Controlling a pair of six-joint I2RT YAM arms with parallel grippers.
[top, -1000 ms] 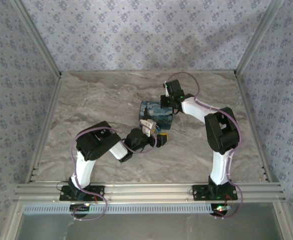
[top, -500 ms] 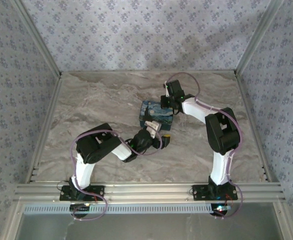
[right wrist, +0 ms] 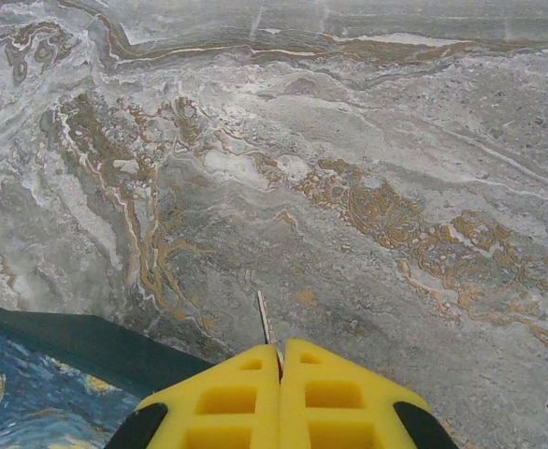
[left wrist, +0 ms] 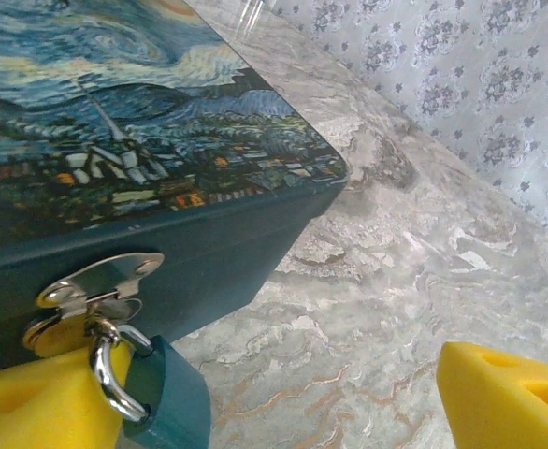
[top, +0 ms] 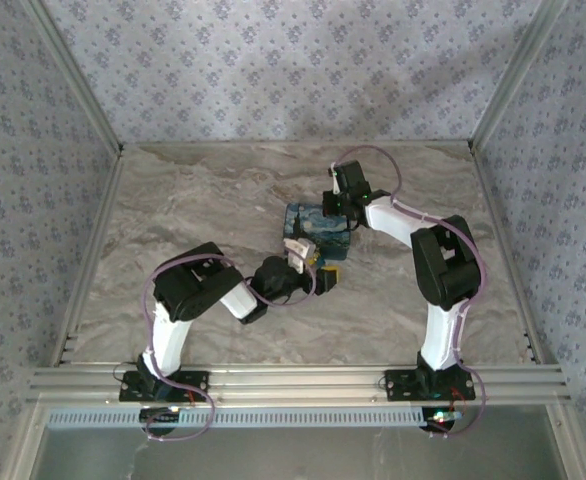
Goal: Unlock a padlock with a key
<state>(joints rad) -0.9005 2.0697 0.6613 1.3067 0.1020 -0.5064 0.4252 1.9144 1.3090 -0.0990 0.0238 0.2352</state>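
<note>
Between the wide-apart yellow fingers (left wrist: pixel 31 412) of the left gripper (left wrist: pixel 269 407), the teal padlock (left wrist: pixel 173 404) is sitting close against one finger. The other finger is standing well apart from it, so the gripper is gaping and is clamping nothing. Just above the padlock body, its silver shackle (left wrist: pixel 108 379) is hanging through the metal hasp (left wrist: pixel 96 285) on the front wall of the dark box (left wrist: pixel 218 253), whose painted lid is stretching away beyond the gripper. Past the box corner, the marble desk (left wrist: pixel 414 271) is running on to the patterned wall. At the far side of the box, the right gripper (right wrist: pixel 280 360) is pressing its fingers fully together on the key (right wrist: pixel 264 323). The thin blade is pointing out ahead of the fingertips, over the desk, with a box corner near beside this gripper.
</note>
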